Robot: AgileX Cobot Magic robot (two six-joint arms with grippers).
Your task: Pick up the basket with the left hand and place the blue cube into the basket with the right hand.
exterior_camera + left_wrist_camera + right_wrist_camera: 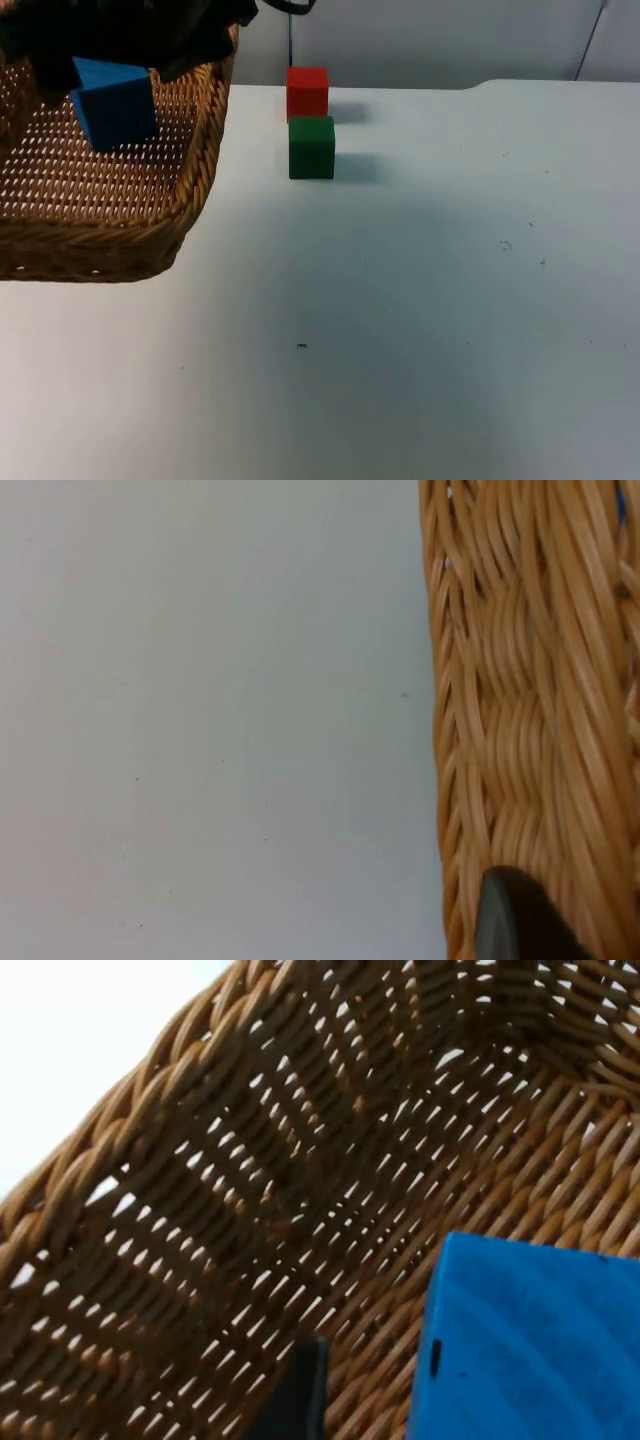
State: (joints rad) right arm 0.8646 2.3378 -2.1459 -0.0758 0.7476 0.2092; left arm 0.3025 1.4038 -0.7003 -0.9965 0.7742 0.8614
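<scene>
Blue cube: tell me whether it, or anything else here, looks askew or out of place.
The blue cube sits tilted inside the basket, one corner down, with the right claw over it. The basket itself looks tipped. The red cube and green cube stand square on the table. Nothing is spilled or damaged.

I see a white table top (420, 330) ending at the grey partition wall (440, 40). On it a red cube (307, 92) stands at the far edge, near the wall. A green cube (311, 147) stands just in front of the red one, close beside it; I cannot tell if they touch. Each throws a soft shadow to its right. A few small dark specks mark the surface.
</scene>
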